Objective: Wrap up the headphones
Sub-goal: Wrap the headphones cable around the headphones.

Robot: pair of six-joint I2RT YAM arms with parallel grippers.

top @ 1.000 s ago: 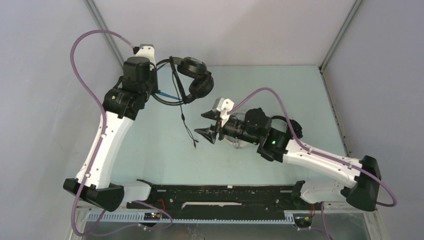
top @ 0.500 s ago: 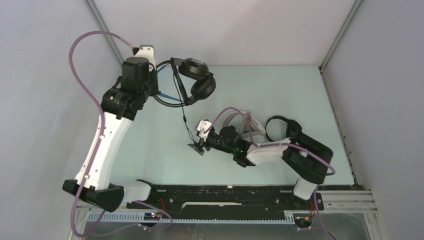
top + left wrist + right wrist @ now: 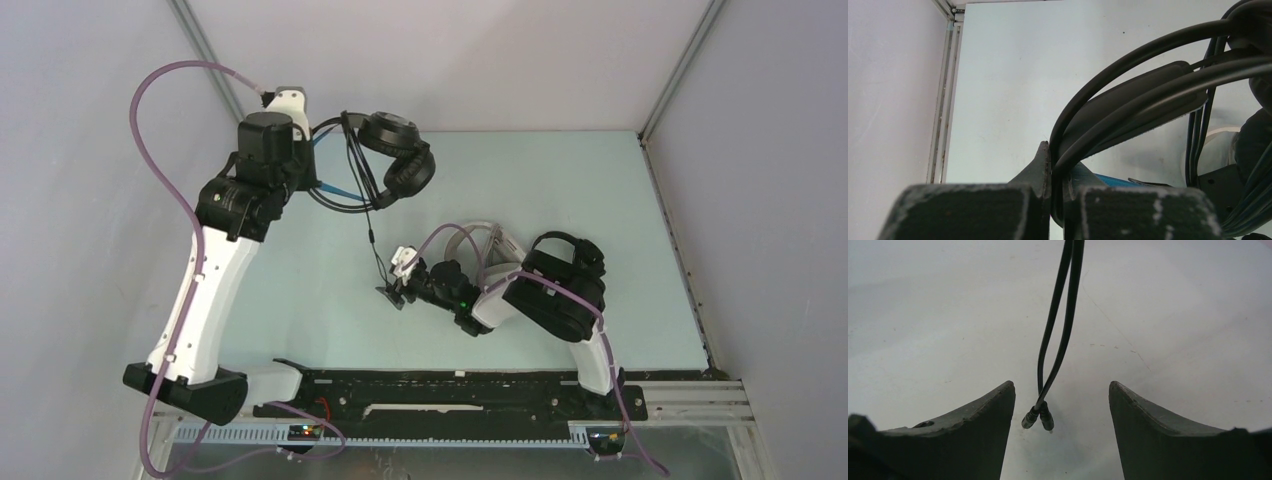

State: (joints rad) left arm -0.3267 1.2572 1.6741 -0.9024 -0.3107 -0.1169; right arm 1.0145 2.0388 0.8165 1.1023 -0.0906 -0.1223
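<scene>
Top view: white-grey headphones (image 3: 497, 242) mostly hidden behind right arm (image 3: 545, 305); small black headphones (image 3: 588, 252) partly covered by same arm's elbow. Left tool (image 3: 1055, 167) hidden there under own wrist.

Left wrist view: tool's pads blurred, cut by bottom edge. Blue-band headphones (image 3: 1133, 95) run off top and right edges, cups mostly out of frame, blue only as sliver behind pad.

Right wrist view: right tool (image 3: 1061, 387) cut at bottom edge. Cable (image 3: 1069, 300) leaves top edge. Second strand beside it: also cable. Plug (image 3: 1047, 421) too small for detail.
</scene>
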